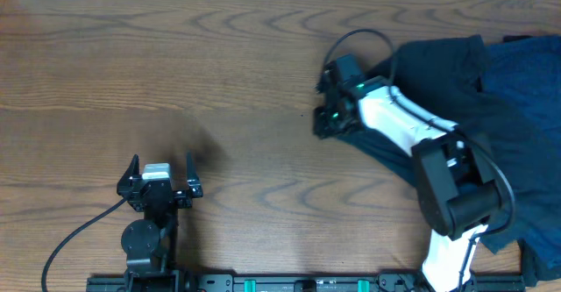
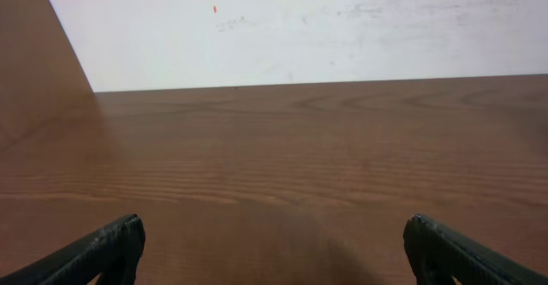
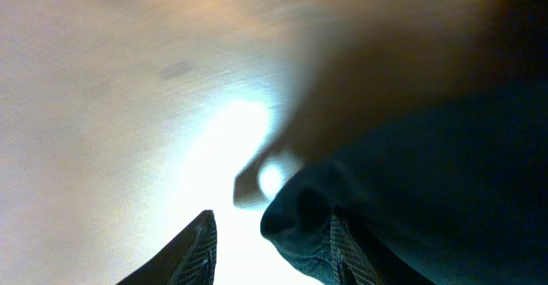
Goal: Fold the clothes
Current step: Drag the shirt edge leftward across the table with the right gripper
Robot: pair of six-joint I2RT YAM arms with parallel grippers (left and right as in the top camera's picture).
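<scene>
A plain, very dark teal-black fabric T-shirt (image 1: 438,64) is seen crumpled at the far right of the brown wood-grain tabletop (image 1: 219,73). A bluer navy fabric garment (image 1: 530,81) lies touching its right side. Neither is spread flat, so the folding is judged to be at its opening stage: the shirt must first be drawn out onto the bare wood to its left.

For that reason the fingers of the right arm (image 1: 324,117) are placed at the shirt's left edge, low over the tabletop, with the white-and-black arm stretched across the cloth. In the right wrist view a rounded fold of the dark cloth is seen between the two fingers. It rests against one of them, while a strip of bright tabletop is visible between it and the other finger (image 3: 199,249). The fingers are thus set partway apart and the fold is not pinched.

The fingers of the left arm (image 1: 188,174) are spread wide and nothing is held in them. They are placed near the front edge, well apart from the clothes, and only bare wood is seen before them in the left wrist view. This is judged a waiting posture, by which the working area is kept free until a second corner has to be taken.
</scene>
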